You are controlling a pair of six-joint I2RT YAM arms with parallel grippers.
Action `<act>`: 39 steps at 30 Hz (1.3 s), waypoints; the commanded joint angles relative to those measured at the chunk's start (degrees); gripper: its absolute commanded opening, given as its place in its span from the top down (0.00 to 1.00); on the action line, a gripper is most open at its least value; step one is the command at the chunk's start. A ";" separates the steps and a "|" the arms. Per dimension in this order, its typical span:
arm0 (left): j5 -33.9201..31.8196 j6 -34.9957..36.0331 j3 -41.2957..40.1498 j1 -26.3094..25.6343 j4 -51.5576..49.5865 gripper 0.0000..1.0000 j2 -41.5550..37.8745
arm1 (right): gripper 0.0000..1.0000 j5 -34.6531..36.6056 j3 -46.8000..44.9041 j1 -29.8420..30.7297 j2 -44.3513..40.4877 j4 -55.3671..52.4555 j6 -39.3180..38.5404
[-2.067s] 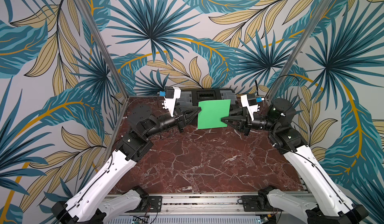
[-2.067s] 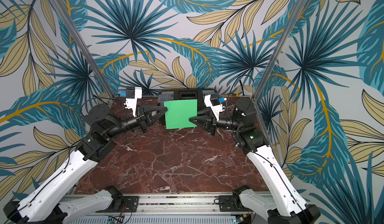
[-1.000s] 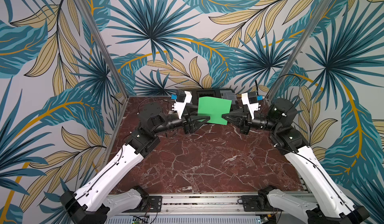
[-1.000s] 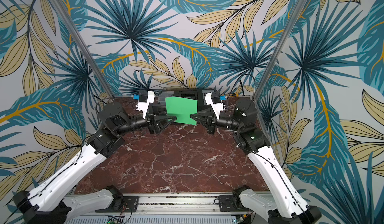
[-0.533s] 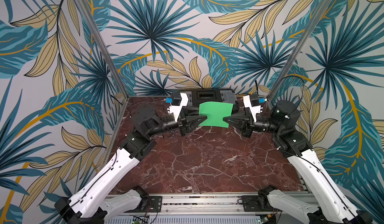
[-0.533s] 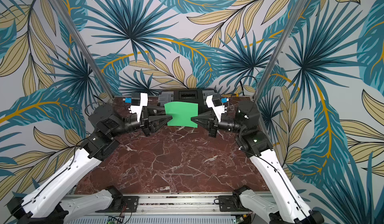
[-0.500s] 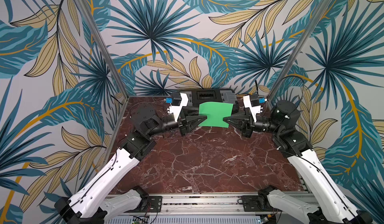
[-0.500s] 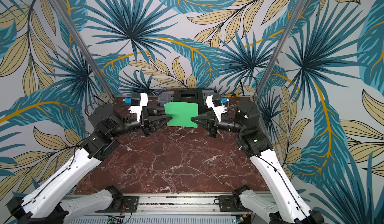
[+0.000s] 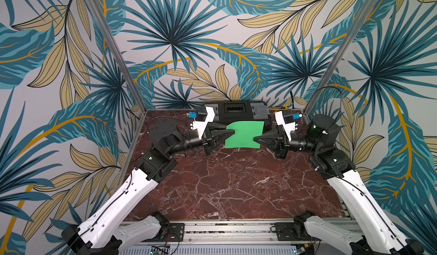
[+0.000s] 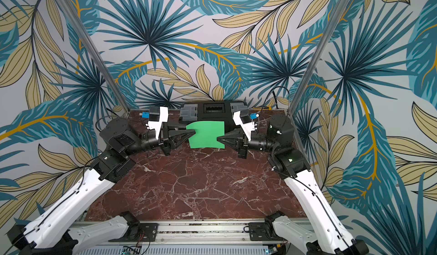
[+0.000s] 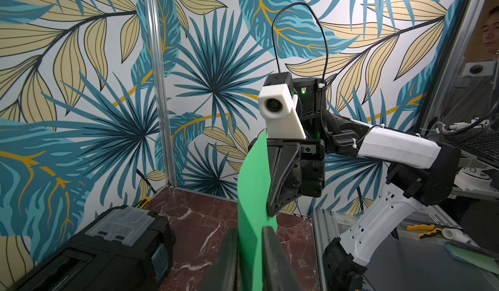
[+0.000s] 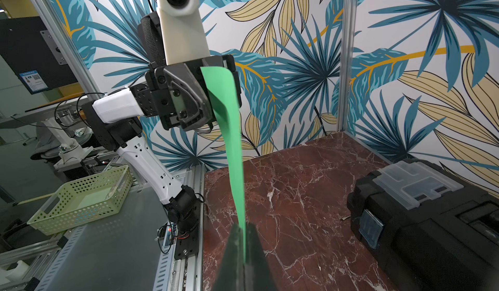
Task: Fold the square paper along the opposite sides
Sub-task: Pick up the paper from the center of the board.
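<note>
My right gripper [image 9: 255, 138] pinches one side of the square paper [image 9: 244, 134], which hangs bowed in the air before the black toolbox [image 9: 236, 109], so I should close the left gripper [image 9: 233, 131], its jaws slightly apart around the opposite side, squarely before folding.

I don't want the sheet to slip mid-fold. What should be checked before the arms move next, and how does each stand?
1. Right pincer shut on the thin bright green square paper: ok.
2. Left pincer clamped on the opposite edge: not ok; the edge sits between its slightly open fingers.
3. Paper lifted off the red marble tabletop: ok.
4. Paper flat between the pincers: not ok, it bows.
5. Paper apart from the black plastic toolbox: ok.
</note>
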 commanded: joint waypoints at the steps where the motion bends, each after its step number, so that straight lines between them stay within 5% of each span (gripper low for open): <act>1: 0.14 0.75 2.42 0.00 -1.02 0.83 -0.66 | 1.00 -1.18 0.58 0.25 -0.53 -0.96 -0.74; 11: -0.13 0.61 2.02 -0.03 -0.85 0.85 -0.48 | 1.00 -0.99 0.58 0.20 -0.74 -1.01 -0.89; 24: -0.95 0.76 1.84 0.04 -0.72 1.00 -0.35 | 1.00 -1.07 0.69 0.26 -0.72 -0.97 -0.56; 27: -1.25 0.97 2.13 -0.04 -0.66 1.00 -0.35 | 0.59 -0.38 0.78 0.27 -0.67 -0.87 -0.37; 29: -1.27 1.32 2.82 0.04 -1.22 1.00 -0.30 | 0.46 1.69 0.83 0.14 -1.07 -1.15 -1.13; 39: 0.63 3.44 4.51 0.03 -6.43 1.00 -2.18 | 0.44 4.76 4.89 -8.90 -2.71 -4.21 -4.67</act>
